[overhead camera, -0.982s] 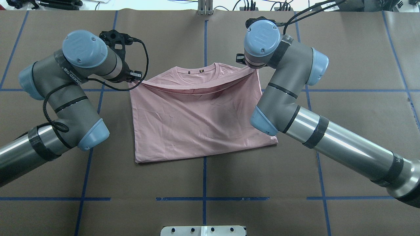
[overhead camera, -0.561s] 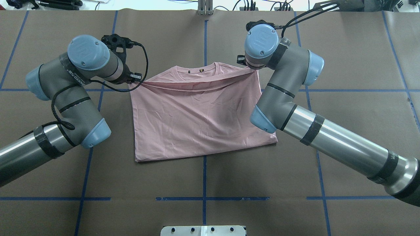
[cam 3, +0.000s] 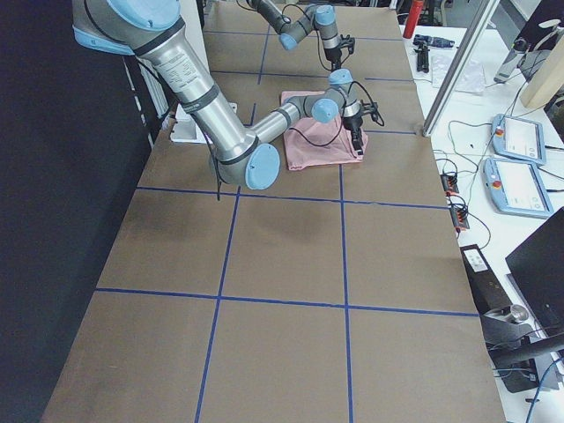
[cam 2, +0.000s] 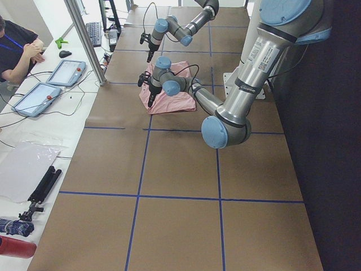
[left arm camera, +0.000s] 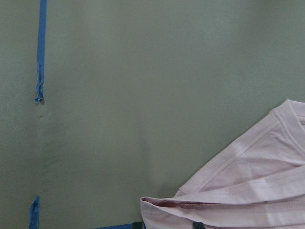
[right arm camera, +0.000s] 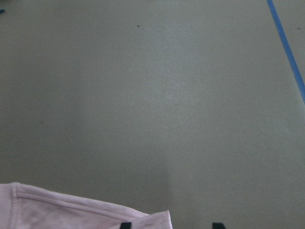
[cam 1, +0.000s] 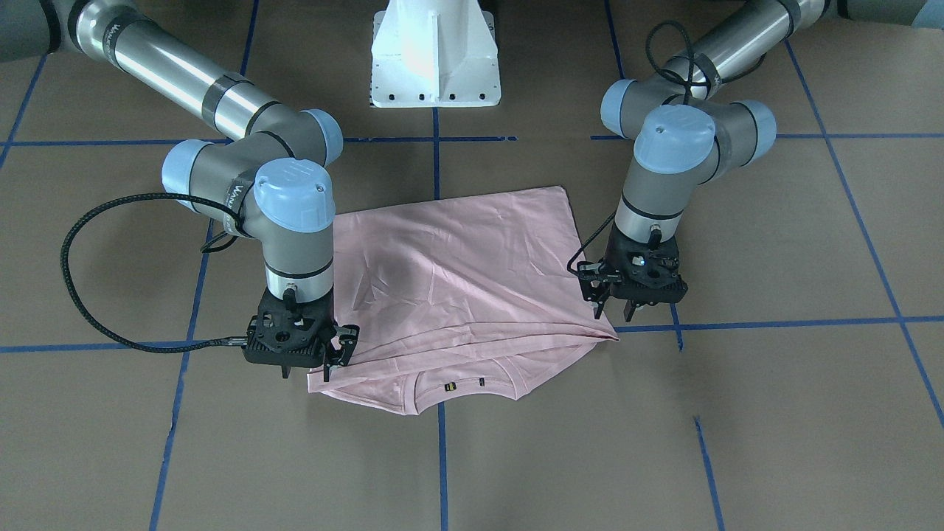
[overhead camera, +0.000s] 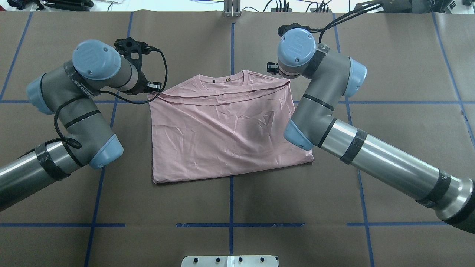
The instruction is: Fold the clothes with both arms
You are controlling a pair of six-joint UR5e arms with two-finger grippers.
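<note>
Beneath the right arm (overhead camera: 334, 122) overhead, the right tool (cam 1: 335, 358) is mostly hidden.

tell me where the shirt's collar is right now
In the front-facing view the collar lies at the near edge of the T-shirt, over the centre tape line, between the right claw on the view's left and the left claw on its right.

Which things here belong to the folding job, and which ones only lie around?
For the job: pink T-shirt, left gripper, right gripper.
Lying about: white pedestal base, grey tablet, black keyboard.
</note>
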